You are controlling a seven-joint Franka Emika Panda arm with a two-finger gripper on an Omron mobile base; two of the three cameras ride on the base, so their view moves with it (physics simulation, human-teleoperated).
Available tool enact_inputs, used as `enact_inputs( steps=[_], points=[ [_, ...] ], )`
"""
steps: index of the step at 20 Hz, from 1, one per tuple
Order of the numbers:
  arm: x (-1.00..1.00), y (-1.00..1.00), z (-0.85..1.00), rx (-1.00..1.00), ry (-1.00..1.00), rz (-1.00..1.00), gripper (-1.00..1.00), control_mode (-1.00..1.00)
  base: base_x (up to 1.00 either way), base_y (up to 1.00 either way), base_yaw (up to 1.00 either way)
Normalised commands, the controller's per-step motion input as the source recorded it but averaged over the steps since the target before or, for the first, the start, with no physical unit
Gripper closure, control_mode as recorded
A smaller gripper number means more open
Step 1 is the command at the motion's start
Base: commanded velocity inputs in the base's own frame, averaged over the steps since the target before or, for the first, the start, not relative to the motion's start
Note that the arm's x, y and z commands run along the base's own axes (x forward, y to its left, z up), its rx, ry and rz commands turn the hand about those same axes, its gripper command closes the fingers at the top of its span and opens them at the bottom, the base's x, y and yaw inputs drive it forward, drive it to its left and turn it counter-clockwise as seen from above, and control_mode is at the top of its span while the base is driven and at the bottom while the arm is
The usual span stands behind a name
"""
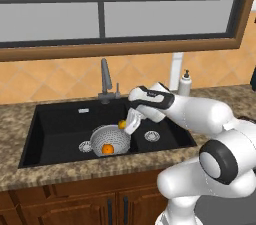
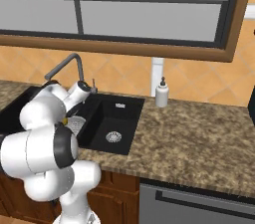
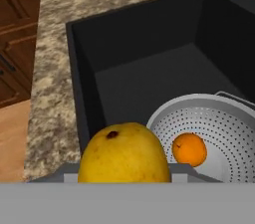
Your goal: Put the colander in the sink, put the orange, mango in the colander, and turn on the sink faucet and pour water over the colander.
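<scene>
the arm reaches over the black sink (image 1: 55, 124), and the gripper (image 1: 126, 125) hangs above the near rim of the colander (image 1: 106, 141). the fingers are clenched on the mango (image 1: 122, 124), a yellow-green fruit that shows as a small yellow spot at the gripper's tip in the left base view. in the hand view the mango (image 3: 124, 154) sits large at the bottom, between the finger tips, with a small dark stem mark on its top left.

the colander stands in the left basin of the sink, close to the front wall and just beside the divider. the orange (image 1: 106, 148) lies inside it, on the perforated bottom; in the hand view the orange (image 3: 189, 149) rests just right of the held mango, lower down in the bowl of the colander (image 3: 219, 128).

the sink faucet (image 1: 105, 80) rises behind the basins, its spout curving out over the sink. a white soap dispenser (image 1: 185, 83) stands on the speckled counter (image 1: 30, 169) to the right of the faucet, beside a white post. in the right base view the right basin shows its round silver drain (image 2: 113, 137).

no brand, label or writing can be read on any of these things.
</scene>
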Motion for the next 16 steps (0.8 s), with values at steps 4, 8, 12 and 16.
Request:
enact_inputs(
  steps=[4,8,12,16],
  points=[
    [-0.15,0.34,0.0,-0.09,0.0,-0.03,1.0,-1.0,0.0,0.0,0.0],
    [-0.13,0.27,0.0,-0.08,-0.02,-0.1,1.0,-1.0,0.0,0.0,0.0],
    [-0.02,0.21,0.0,-0.07,-0.01,-0.22,1.0,-1.0,0.0,0.0,0.0],
    [-0.09,0.36,-0.08,-0.1,0.0,-0.39,1.0,-1.0,0.0,0.0,0.0]
  ],
)
